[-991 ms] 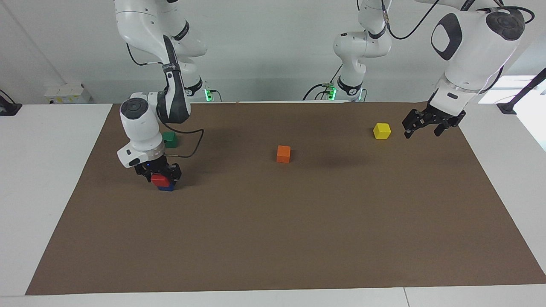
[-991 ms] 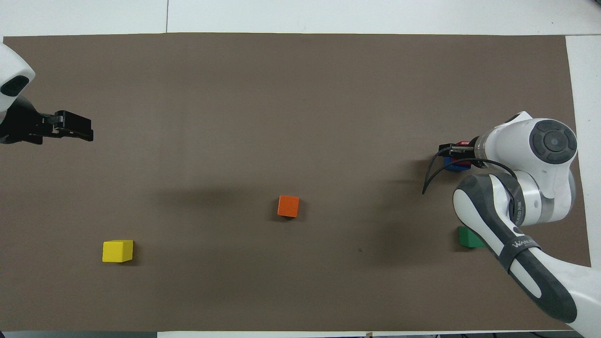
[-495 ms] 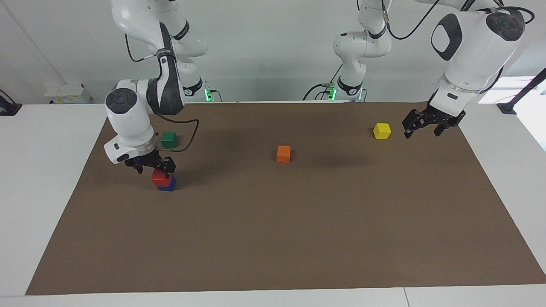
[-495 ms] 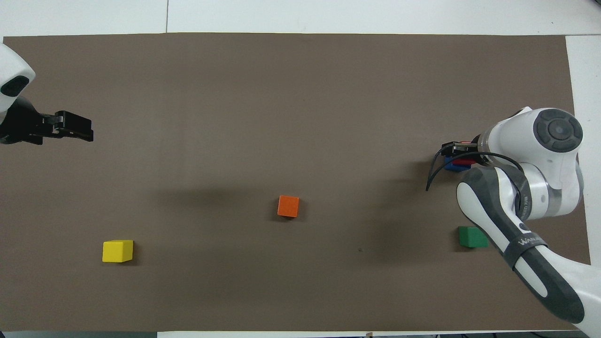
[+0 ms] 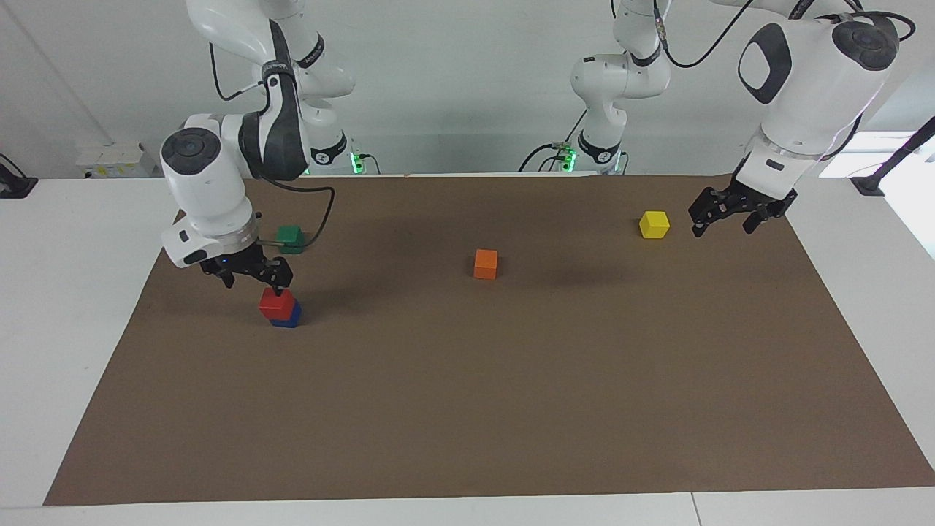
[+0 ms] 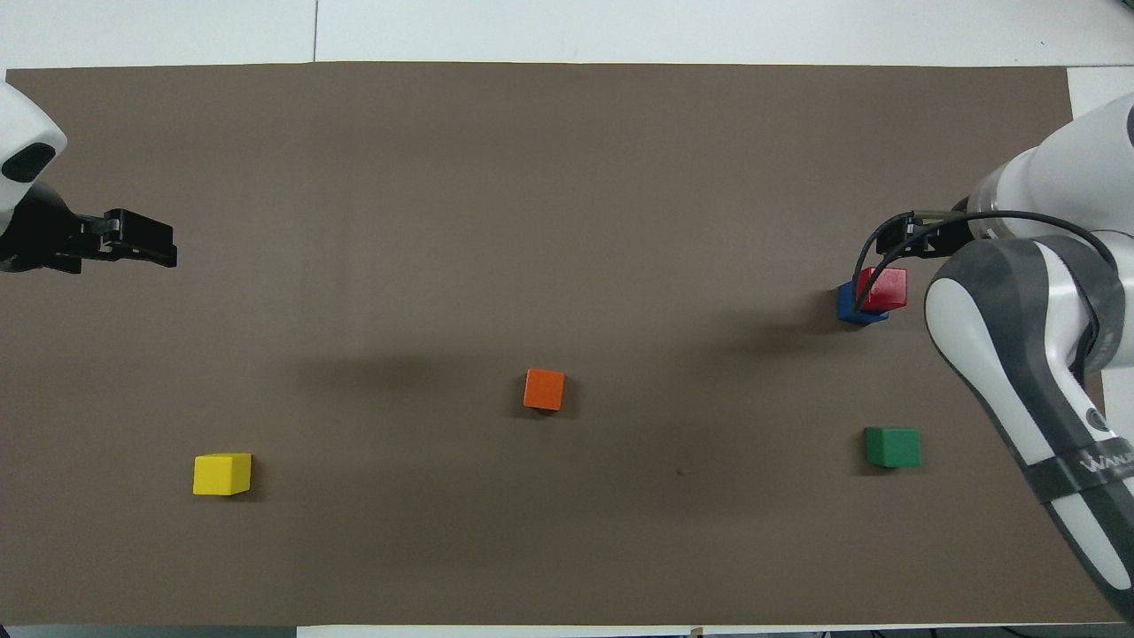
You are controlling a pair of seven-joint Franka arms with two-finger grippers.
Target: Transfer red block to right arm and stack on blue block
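Observation:
The red block (image 5: 276, 303) (image 6: 886, 289) rests on top of the blue block (image 5: 287, 318) (image 6: 852, 307) on the brown mat, toward the right arm's end of the table. My right gripper (image 5: 253, 278) (image 6: 902, 237) hangs open just above the red block, clear of it, with nothing between its fingers. Toward the left arm's end, my left gripper (image 5: 725, 224) (image 6: 146, 251) hovers open and empty above the mat beside the yellow cube, and that arm waits.
A yellow cube (image 5: 654, 223) (image 6: 221, 473) lies near the left gripper. An orange cube (image 5: 485, 263) (image 6: 544, 389) sits mid-mat. A green cube (image 5: 290, 238) (image 6: 892, 446) stands nearer to the robots than the stack. The brown mat (image 5: 511, 409) covers most of the table.
My right gripper has let go of the red block and risen off the stack, swinging toward the mat's edge. The red block stays on the blue one. The left arm has not moved.

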